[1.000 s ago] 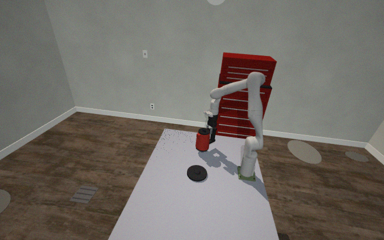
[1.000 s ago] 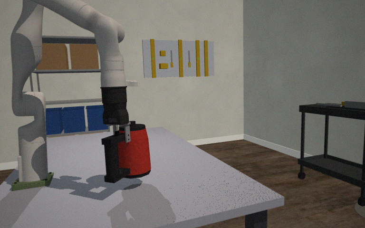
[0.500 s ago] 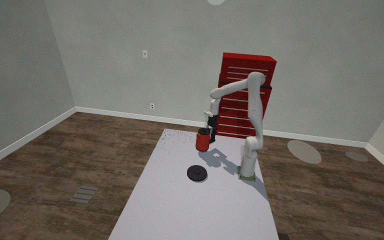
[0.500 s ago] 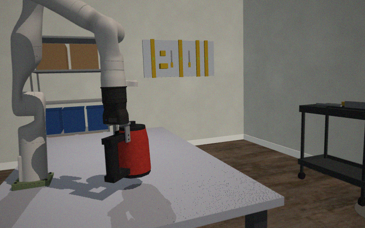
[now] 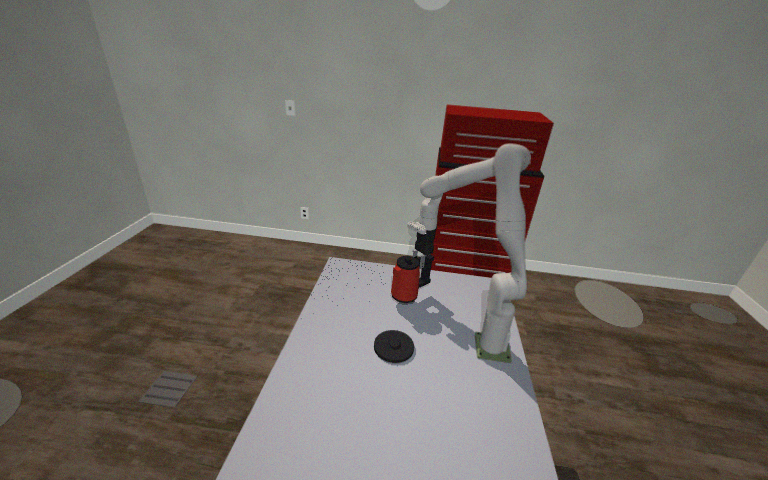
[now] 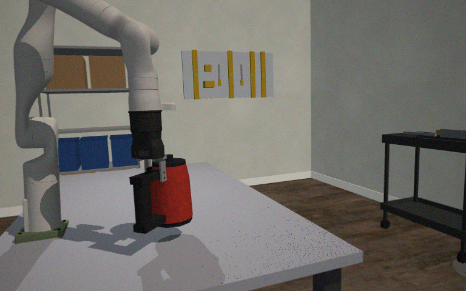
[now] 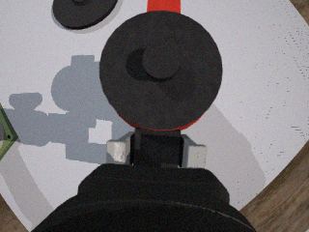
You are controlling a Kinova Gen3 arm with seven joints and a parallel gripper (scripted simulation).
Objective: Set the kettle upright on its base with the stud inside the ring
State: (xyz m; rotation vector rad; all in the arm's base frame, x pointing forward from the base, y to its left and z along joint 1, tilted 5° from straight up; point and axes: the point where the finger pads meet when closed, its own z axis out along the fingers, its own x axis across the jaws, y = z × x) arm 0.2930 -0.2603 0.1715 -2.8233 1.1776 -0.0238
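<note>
The red kettle (image 6: 170,195) with a black lid and black handle (image 6: 144,200) is upright and hangs a little above the grey table, slightly tilted. It also shows in the top view (image 5: 405,280) and from above in the wrist view (image 7: 161,72). My gripper (image 6: 156,168) comes straight down and is shut on the top of the kettle's handle (image 7: 157,149). The round black base (image 5: 393,345) with its centre stud lies flat on the table, apart from the kettle, nearer the front.
The arm's green mount (image 5: 492,353) stands on the table's right side, close to the base. A red tool cabinet (image 5: 487,192) stands behind the table. The table's edge (image 6: 295,267) is near the kettle. A black cart (image 6: 426,178) stands at the right.
</note>
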